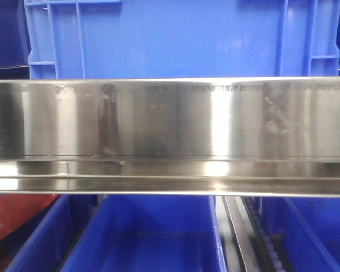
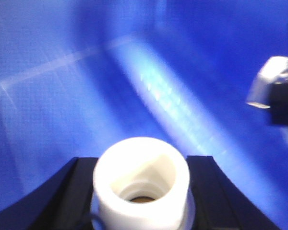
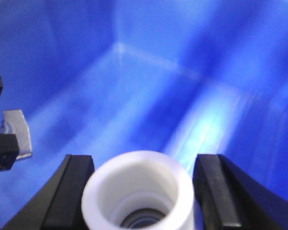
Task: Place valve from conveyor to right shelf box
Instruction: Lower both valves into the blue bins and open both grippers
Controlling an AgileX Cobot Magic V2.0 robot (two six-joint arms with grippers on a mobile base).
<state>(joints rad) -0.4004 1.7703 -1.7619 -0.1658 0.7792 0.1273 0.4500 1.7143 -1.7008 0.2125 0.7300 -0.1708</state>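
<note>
Left tool [image 2: 143, 163]: we see its two black fingers [image 2: 67, 196] closed against the sides of the left valve [image 2: 140, 177], narrowed to the width of the white cap.
Left valve: held upright with the open mouth of the cap facing the left wrist camera, above the bare inside of the blue box [image 2: 62, 96].
Right tool [image 3: 144, 160]: we find its black fingers [image 3: 216, 191] clamped just as closely on the right valve [image 3: 139, 189].
Right valve: white cap upward between the fingers, also inside the blue box, above its floor.
Neighbouring arm: in the left wrist view a silver lever [image 2: 266, 86] and a black block show at the right edge. The right wrist view shows the same kind of pair at its left edge. The two tools are near each other but apart.
Box edges: in the right wrist view a pale seam [image 3: 153, 60] marks where floor meets far wall, with a corner at its upper left end.
Open room: bare blue floor lies ahead of both tools. The left wrist view is blurred, so we cannot judge its walls.
Front view: a brushed steel shelf rail [image 1: 170, 119] spans the frame, an upper blue crate [image 1: 170, 39] above it and lower blue bins [image 1: 147, 238] beneath.
</note>
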